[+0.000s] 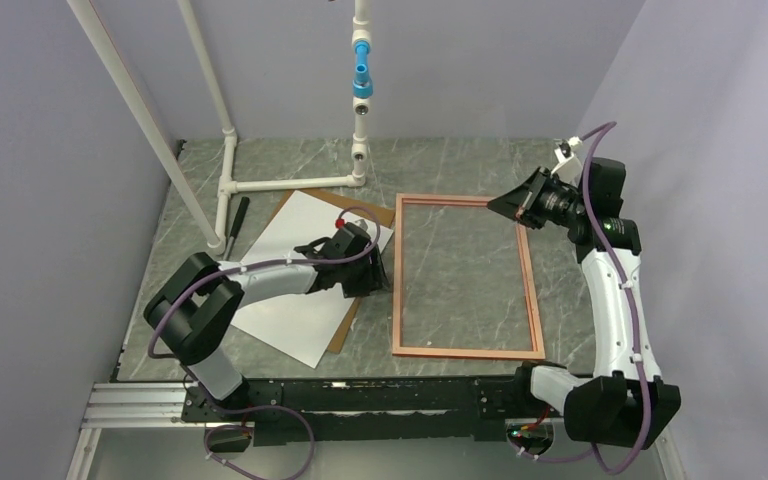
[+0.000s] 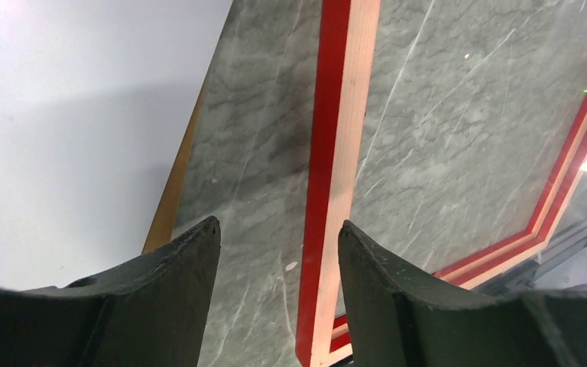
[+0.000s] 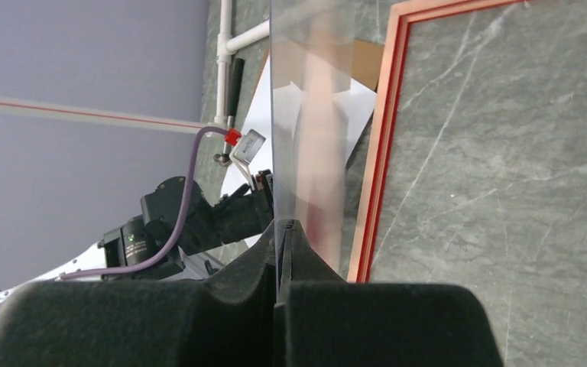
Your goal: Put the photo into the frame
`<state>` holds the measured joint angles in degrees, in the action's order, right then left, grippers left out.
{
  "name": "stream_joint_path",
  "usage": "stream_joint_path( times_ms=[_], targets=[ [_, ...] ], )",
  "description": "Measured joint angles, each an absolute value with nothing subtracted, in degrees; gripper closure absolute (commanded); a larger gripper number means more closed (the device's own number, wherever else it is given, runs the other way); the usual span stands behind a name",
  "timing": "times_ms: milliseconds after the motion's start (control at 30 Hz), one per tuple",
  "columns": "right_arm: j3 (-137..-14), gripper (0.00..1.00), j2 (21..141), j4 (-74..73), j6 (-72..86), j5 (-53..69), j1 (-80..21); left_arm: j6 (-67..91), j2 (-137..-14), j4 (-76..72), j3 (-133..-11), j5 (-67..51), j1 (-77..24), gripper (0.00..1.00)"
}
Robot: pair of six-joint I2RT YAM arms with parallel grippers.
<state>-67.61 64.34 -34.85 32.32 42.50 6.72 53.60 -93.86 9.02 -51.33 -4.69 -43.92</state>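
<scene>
Two pincers in view. Left pincer (image 2: 279, 229) hovers released, jaws apart and holding nothing, over bare tabletop (image 2: 252, 138) between the photo (image 1: 295, 225) and the frame (image 1: 470, 351). Photo lies white face up on a brown backing board (image 1: 378, 212), left of the frame. Frame lies flat, pale wood face up. Right pincer (image 3: 281, 229) is clenched on a clear pane (image 3: 306, 115), near the frame's far right corner.

the jaws stood pressed together on the near edge of a clear pane (image 3: 306, 92) that rose edge-on up the middle, the frame (image 3: 374, 153) lying flat on the grey marbled surface (image 3: 504, 191) just right of it, the white photo (image 3: 361, 107), a brown board (image 3: 365, 61) and the left arm (image 3: 191, 222) beyond.
</scene>
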Motion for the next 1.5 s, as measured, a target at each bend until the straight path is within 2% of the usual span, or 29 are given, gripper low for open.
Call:
stream_joint_path(
  times_ms=[333, 633, 1500],
  targets=[
    [-62.08, 1.00, 65.41, -34.63, 31.94, 47.03, 12.73, 52.97, -98.65, 8.60, -54.28, -4.78, -45.10, 0.41],
    [-58.70, 1.00, 65.39, -35.00, 29.52, 47.05, 13.15, 52.60, -100.20, 8.16, -55.64, -4.82, -45.43, 0.46],
    [-55.59, 1.00, 66.87, -35.53, 27.44, 48.12, 13.21, 52.64, -102.96, 8.40, -58.54, -4.62, -46.06, 0.50]
  ],
)
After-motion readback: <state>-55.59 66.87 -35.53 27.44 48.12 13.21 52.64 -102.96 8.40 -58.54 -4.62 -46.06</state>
